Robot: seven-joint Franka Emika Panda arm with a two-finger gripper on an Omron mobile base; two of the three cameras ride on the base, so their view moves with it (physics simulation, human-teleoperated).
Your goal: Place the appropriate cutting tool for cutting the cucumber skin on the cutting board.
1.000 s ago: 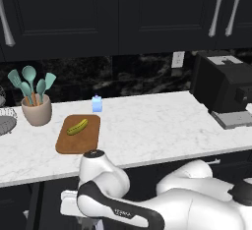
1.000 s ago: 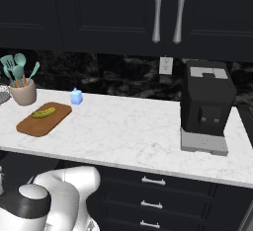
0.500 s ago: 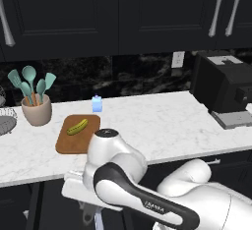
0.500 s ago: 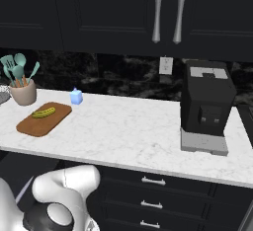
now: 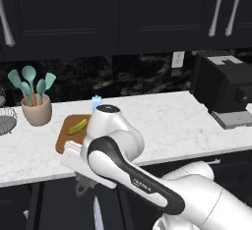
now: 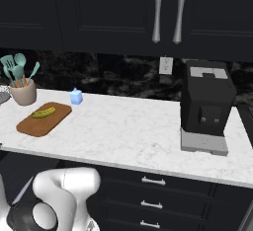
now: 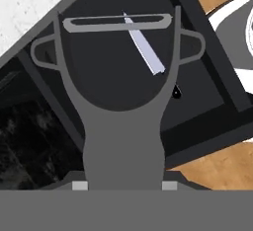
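Peeler (image 7: 121, 121) fills the hand view, its handle running down between the jaws at 6 o'clock and its forked head spreading toward 12, so the jaws look clenched on the handle. The silver knife (image 7: 143, 47) lies in the open drawer beyond, near 1 o'clock. On the counter (image 5: 162, 121), the cutting board (image 6: 47, 121) carries the cucumber (image 6: 43, 112); in the left base view the board sits at about 10 o'clock from the arm's elbow. The tool is probably light, rigid and smooth, so a firm mid-handle hold should keep it from twisting.
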